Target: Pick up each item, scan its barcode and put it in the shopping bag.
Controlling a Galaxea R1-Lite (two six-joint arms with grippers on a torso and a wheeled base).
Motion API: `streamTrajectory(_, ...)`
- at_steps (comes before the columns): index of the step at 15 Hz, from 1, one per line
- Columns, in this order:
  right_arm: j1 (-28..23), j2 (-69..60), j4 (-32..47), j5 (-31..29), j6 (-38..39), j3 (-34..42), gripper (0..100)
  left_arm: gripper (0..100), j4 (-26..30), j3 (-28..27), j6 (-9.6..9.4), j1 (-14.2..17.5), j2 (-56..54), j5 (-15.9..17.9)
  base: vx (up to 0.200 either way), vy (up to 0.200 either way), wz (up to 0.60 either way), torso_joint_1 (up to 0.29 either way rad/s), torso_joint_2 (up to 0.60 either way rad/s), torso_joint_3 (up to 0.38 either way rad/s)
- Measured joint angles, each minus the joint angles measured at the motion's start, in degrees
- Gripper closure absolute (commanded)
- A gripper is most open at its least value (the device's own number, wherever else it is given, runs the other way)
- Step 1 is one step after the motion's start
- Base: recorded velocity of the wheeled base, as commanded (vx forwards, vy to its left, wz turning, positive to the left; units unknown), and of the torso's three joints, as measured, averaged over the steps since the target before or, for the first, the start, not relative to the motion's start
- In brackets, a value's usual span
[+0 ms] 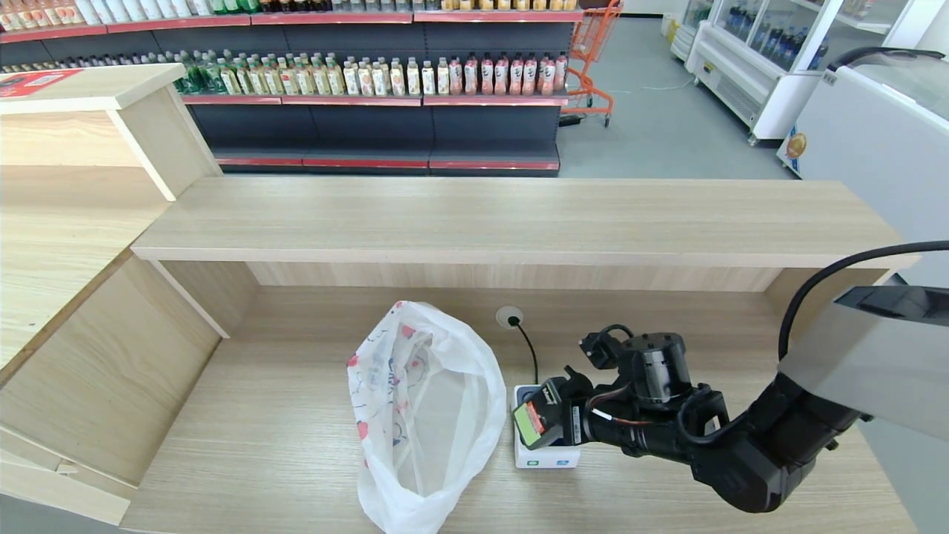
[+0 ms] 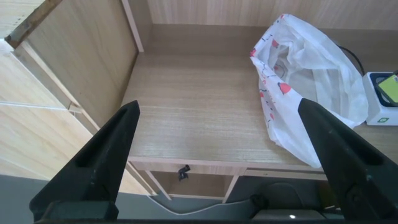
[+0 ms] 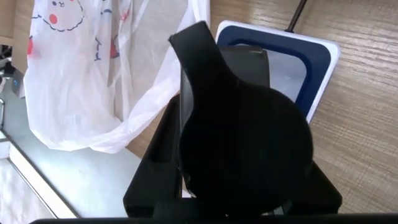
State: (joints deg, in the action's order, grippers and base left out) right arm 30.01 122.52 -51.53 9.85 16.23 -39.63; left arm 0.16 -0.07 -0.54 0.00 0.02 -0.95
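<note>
Since the right claw is clamped on that small green-and-red-labelled pack, I'd guess it's light and stiff, best held by its flat sides.

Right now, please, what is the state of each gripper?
Left gripper: open, empty.
Right gripper: closed on an item, over the scanner.

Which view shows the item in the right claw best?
Head view: the item, labelled green and red, sits in the right claw over the scanner. The left wrist view catches its green corner far off; in the right wrist view only its dark back shows.
</note>
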Motion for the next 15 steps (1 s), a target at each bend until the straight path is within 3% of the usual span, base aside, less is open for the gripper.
streamTrajectory(6,-0.8,-8.5,4.1,-0.9,4.0,-0.4,100,0,0.0,0.0,0.0,0.0,0.0,0.0,0.0,0.0,0.0,0.0,0.0,0.0)
streamTrajectory(8,-2.3,-15.0,11.8,-1.5,-3.1,-0.2,100,0,0.0,0.0,0.0,0.0,0.0,0.0,0.0,0.0,0.0,0.0,0.0,0.0)
streamTrajectory(9,-3.9,-17.9,14.2,-2.5,-12.4,0.9,100,0,0.0,0.0,0.0,0.0,0.0,0.0,0.0,0.0,0.0,0.0,0.0,0.0)
streamTrajectory(11,-7.3,-21.8,13.5,-4.0,-22.8,5.1,100,0,0.0,0.0,-0.04,0.0,0.0,0.0,0.0,0.0,0.0,0.0,0.0,0.0)
streamTrajectory(15,-8.6,-25.3,9.6,-4.0,-20.9,9.9,100,0,0.0,0.0,-0.24,0.0,0.0,0.0,0.0,0.0,0.0,0.0,0.0,0.0)
